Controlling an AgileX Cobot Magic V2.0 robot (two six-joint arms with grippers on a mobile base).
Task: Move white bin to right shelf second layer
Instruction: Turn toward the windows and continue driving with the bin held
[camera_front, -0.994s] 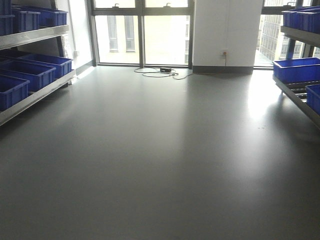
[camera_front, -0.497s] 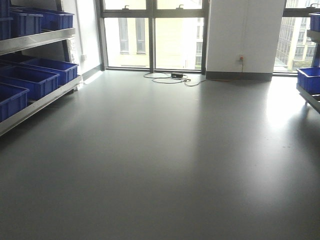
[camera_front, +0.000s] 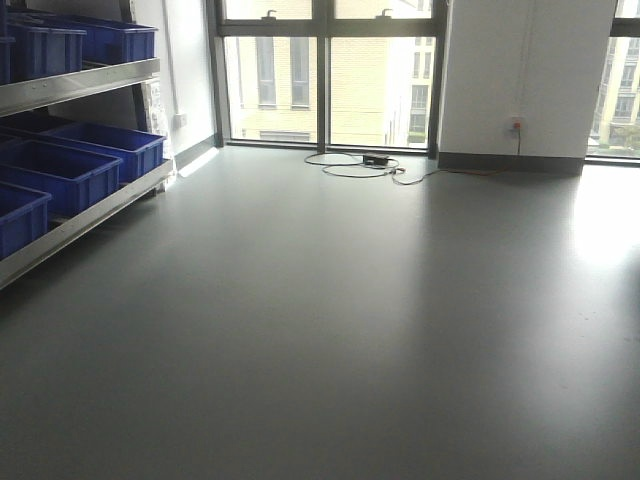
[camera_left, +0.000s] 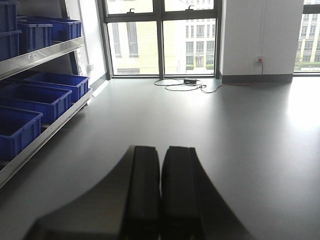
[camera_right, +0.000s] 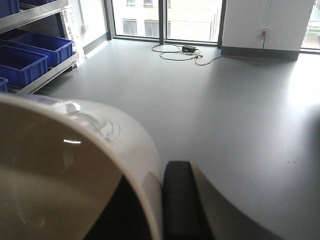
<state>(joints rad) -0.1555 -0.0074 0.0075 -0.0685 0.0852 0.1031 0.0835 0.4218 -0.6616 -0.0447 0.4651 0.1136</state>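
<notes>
White bin (camera_right: 55, 150) pinched by right claw (camera_right: 163, 192) over grey floor (camera_front: 330, 320); left claw (camera_left: 160, 195) pressed together.

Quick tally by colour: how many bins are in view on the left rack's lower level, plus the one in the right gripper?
blue crates: 3
white bin: 1
Total: 4
</notes>
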